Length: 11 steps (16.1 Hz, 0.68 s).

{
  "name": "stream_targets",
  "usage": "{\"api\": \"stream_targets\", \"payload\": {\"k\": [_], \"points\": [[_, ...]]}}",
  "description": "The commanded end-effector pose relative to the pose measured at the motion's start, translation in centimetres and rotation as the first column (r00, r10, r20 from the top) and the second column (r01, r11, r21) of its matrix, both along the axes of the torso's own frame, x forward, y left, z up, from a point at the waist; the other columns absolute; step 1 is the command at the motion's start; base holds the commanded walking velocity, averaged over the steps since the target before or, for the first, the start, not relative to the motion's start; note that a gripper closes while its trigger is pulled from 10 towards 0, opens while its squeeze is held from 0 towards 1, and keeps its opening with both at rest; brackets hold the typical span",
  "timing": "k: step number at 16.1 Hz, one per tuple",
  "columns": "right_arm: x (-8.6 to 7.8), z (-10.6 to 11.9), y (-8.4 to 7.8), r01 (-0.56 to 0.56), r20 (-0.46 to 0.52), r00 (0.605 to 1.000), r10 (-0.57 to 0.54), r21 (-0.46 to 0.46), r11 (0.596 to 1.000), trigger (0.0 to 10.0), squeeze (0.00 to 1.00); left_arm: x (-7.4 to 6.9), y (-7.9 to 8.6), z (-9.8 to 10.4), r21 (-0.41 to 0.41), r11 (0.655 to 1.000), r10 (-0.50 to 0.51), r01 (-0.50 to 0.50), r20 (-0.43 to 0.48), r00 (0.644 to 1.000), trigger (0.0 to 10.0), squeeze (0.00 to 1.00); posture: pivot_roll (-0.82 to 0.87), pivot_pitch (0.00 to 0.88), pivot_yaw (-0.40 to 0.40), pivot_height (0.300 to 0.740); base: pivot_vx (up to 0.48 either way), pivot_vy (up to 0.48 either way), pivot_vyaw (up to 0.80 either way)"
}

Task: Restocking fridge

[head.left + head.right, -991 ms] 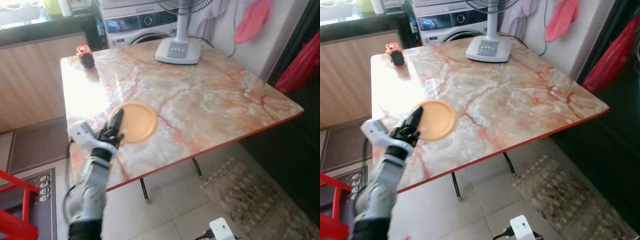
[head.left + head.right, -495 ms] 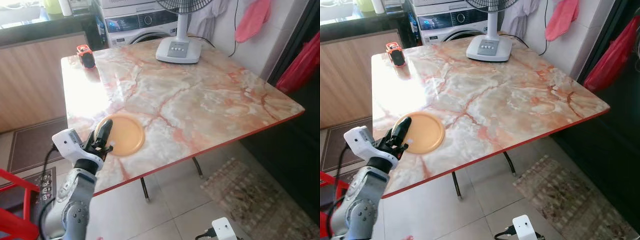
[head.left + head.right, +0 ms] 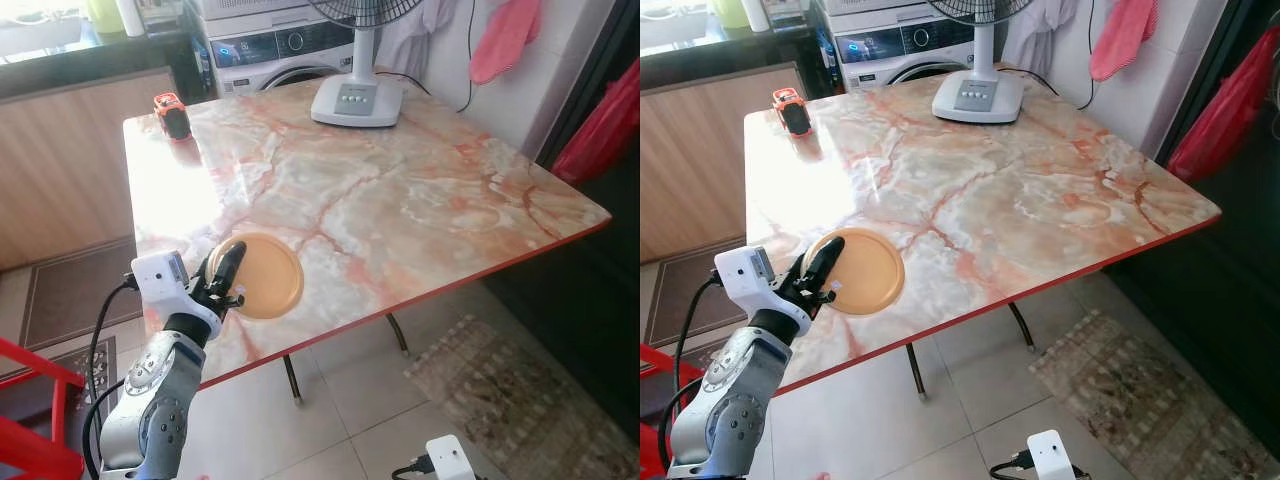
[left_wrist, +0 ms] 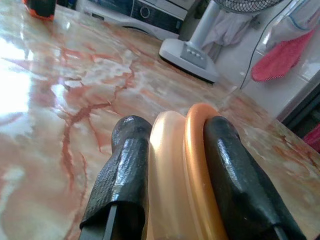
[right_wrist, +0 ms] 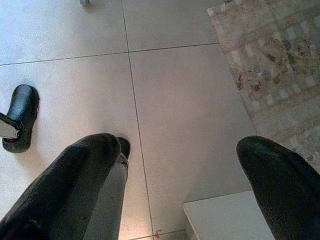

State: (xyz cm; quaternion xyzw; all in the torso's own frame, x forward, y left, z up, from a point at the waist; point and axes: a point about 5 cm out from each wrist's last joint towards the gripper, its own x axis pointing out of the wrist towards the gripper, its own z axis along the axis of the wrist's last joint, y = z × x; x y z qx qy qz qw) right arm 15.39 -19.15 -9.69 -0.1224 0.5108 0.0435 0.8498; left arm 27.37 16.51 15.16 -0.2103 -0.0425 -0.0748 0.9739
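Orange plastic plate [image 3: 262,273]: held above marble table [image 3: 400,190], near edge at 7 o'clock. Left gripper [image 3: 226,268] clamped on its rim. Likely light, stiff, slippery; rim is the hold. Right gripper [image 5: 180,170] apart, idle.

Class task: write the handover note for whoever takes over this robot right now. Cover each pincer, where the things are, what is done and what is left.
Left pincer: shut on the rim of the flat round orange plastic plate, which is held up over the left front part of the pink marble-patterned table.
Right pincer: open, idle, pointing down at the pale tiled floor.
On the table: a white fan base at the far edge and a small orange and black object at the far left corner.
Done: plate gripped.
Left: carry it to the fridge.
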Motion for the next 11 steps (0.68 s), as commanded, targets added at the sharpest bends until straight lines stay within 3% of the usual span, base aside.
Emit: {"api": "stream_targets", "payload": {"k": [1,3,8,11], "points": [[-0.3,-0.2,0.2,0.005,-0.018,1.0,-0.005,0.005,1.0,10.0,0.0,-0.1,0.7,1.0,0.035,0.999,0.039,-0.041,0.046,0.998,10.0,0.0,-0.01,0.0,0.042,0.74,0.0,0.0,-0.8],[-0.4,-0.2,0.3,0.003,-0.02,1.0,-0.003,0.01,1.0,10.0,0.0,0.0,1.1,1.0,0.045,0.997,0.054,-0.056,0.046,0.997,10.0,0.0,-0.02,0.0,0.051,0.74,0.0,0.0,-0.79],[-0.4,-0.2,0.5,-0.002,-0.025,1.0,0.002,0.012,1.0,10.0,0.0,0.5,-0.3,1.2,0.027,1.0,0.015,-0.017,0.051,0.999,10.0,0.0,-0.03,0.0,0.061,0.74,0.0,0.0,-0.78],[-0.4,-0.2,0.4,-0.007,-0.029,1.0,0.007,0.011,1.0,10.0,0.0,0.5,-0.3,1.2,0.025,0.999,0.02,-0.021,0.053,0.998,10.0,0.0,-0.02,0.0,0.058,0.74,0.0,0.0,-0.78]]}}
